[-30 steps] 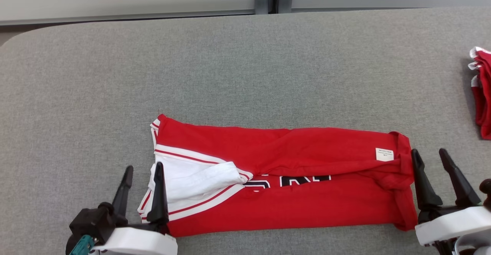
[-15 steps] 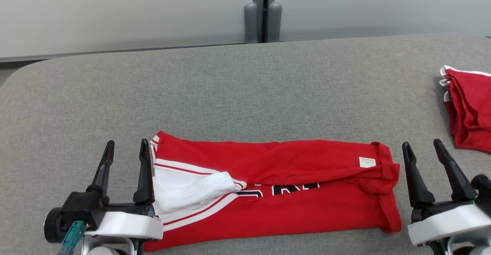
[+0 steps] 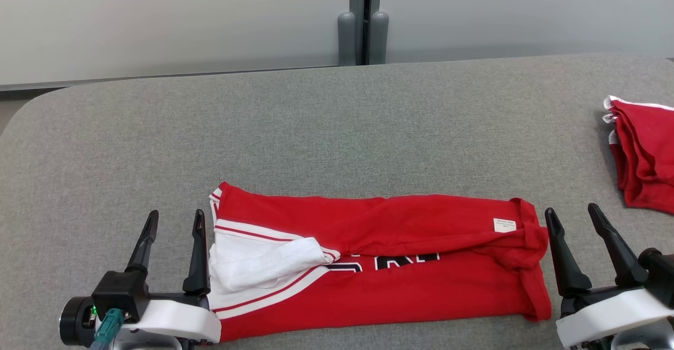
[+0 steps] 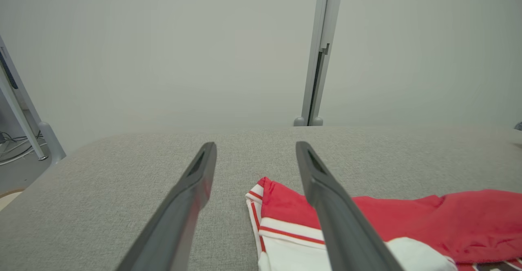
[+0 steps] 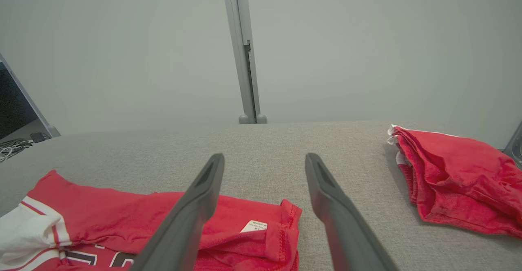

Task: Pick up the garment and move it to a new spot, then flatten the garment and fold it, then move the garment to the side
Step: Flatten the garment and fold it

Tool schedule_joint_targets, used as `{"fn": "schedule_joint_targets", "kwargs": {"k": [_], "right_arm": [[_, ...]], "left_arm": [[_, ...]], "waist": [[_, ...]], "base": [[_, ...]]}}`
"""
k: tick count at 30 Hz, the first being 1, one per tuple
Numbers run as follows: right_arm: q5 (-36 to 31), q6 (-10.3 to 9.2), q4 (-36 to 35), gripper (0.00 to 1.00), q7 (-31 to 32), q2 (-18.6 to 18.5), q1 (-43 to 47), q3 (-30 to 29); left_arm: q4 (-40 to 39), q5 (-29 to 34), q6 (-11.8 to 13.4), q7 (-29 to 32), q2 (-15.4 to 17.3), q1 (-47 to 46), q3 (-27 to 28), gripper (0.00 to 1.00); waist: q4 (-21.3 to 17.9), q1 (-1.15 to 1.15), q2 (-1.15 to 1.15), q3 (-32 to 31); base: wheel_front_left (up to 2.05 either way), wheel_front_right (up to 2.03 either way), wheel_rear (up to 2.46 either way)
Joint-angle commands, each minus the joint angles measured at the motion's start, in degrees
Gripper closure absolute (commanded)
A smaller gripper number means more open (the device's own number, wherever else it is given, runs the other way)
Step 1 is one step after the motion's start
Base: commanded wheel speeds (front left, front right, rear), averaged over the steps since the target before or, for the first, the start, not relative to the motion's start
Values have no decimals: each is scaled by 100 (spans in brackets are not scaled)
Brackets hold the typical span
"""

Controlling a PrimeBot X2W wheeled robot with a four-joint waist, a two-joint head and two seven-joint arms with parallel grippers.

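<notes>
The garment is a red shirt with white sleeves and black lettering, folded into a long strip across the near part of the grey table. It also lies low in the left wrist view and the right wrist view. My left gripper stands open just off the strip's left end, nothing between its fingers. At the strip's right end my right gripper is open too, clear of the cloth. In the wrist views, the left gripper and right gripper hold nothing.
A pile of folded red garments sits at the table's right edge, also in the right wrist view. A pale wall with a grey post runs behind the table. The table's rounded left corner is at the far side.
The head camera has tilted up, so the whole scene sits lower and more wall shows. Both grippers have drawn back off the strip's ends, the left one no longer over the white sleeve.
</notes>
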Motion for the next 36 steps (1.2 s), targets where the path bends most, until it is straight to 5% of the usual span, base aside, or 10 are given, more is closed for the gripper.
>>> {"fn": "schedule_joint_targets", "kwargs": {"k": [1,13,31,32,34,36], "right_arm": [[-25,1,-25,0,17,-8,37,-23],[140,1,386,0,22,-98,-154,-152],[1038,5,2925,0,-24,92,-517,830],[1098,12,2972,27,-21,99,-533,919],[1196,15,3009,100,-94,76,-589,1040],[1270,7,3026,100,-146,-10,-663,1059]], "left_arm": [[16,20,7,-9,26,-72,7,0],[-31,13,-23,-35,-76,-327,-118,0],[-82,75,-28,-90,-253,-807,-224,0],[-81,76,-22,-93,-250,-816,-213,0],[-72,64,-21,-98,-241,-824,-175,0],[-69,89,-4,-98,-237,-825,-156,0]], "waist": [[2,0,0,1],[167,0,0,305],[290,0,0,1022],[283,0,0,1023],[267,0,0,1022],[248,0,0,1015]], "base": [[0,0,0],[0,0,0],[0,0,0],[0,0,0],[0,0,0],[0,0,0]]}}
